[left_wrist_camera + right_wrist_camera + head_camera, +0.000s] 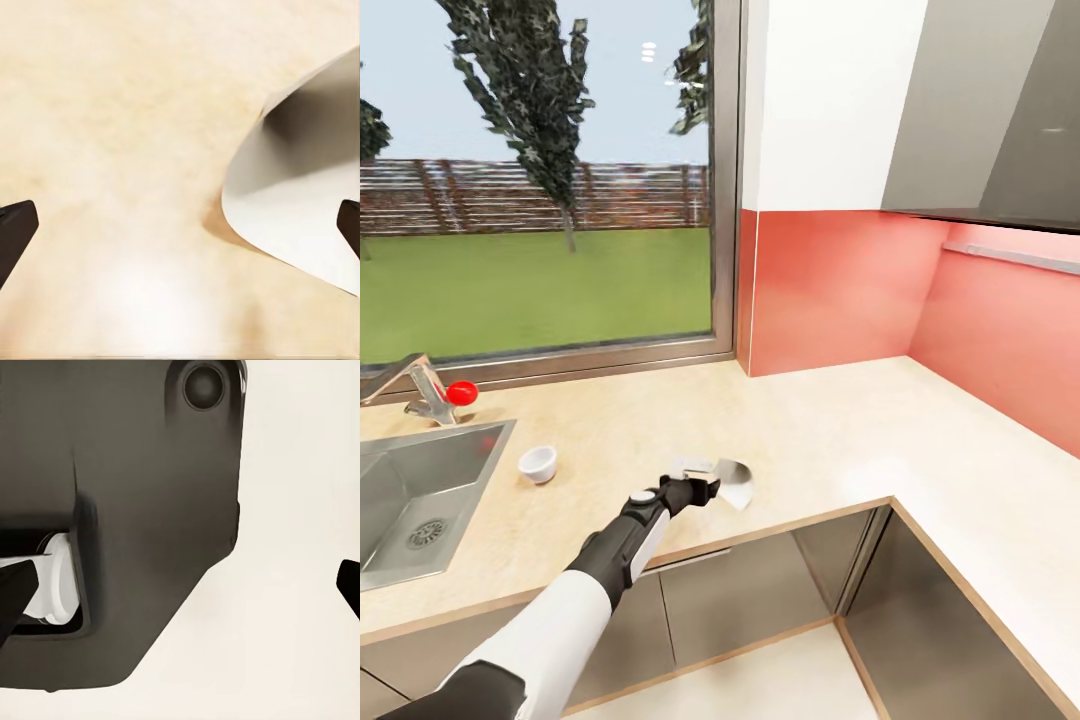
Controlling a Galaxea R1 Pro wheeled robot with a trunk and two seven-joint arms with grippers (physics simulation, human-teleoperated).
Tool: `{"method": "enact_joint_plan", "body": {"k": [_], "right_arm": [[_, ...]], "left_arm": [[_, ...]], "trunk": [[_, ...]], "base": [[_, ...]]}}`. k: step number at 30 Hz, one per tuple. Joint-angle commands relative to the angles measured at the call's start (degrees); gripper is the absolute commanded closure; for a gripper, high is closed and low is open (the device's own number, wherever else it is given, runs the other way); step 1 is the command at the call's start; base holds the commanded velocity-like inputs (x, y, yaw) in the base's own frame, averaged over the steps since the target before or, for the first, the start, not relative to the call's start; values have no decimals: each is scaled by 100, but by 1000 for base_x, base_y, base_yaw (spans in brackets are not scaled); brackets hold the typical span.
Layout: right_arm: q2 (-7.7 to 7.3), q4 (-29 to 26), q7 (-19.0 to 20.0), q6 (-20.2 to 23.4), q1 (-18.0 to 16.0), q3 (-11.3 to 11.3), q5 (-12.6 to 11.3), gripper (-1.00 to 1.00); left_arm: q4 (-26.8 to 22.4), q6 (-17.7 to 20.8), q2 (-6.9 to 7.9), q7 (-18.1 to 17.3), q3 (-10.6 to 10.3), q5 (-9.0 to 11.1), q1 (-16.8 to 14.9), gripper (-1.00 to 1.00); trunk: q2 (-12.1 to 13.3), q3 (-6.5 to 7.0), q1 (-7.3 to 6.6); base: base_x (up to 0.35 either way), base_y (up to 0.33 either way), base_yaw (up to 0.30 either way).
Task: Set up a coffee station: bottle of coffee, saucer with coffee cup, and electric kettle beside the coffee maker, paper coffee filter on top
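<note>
Head view: left end effector (708, 490) wide open over tabletop (840, 430), filter (732, 482) lying just beside fingertips. We'd shift toward filter, straddle curled edge, pinch gently. Cup (538, 464) near sink (420, 500). Right end effector: can't tell.

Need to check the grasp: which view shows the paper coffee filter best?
The left wrist view: the paper coffee filter lies large on the countertop between the open left end effector fingertips. The head view shows it small, beside that end effector.
</note>
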Motion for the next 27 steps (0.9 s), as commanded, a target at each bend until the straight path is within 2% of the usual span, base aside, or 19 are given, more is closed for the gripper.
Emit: {"method": "enact_joint_plan", "body": {"k": [1,14,27], "right_arm": [[0,-3,-2,-16,-1,2,2,-100],[-8,-2,-10,-14,-1,-6,-6,-100],[-8,-2,-10,-10,-1,-7,-7,-100]], "left_arm": [[12,28,0,0,-3,57,-4,-100],[38,17,0,0,-9,55,3,-100],[31,12,0,0,-4,51,184,-100]], "trunk": [[-12,-11,3],[-12,-11,3],[-12,-11,3]], "base": [[0,0,0],[21,-11,0],[64,-39,0]]}}
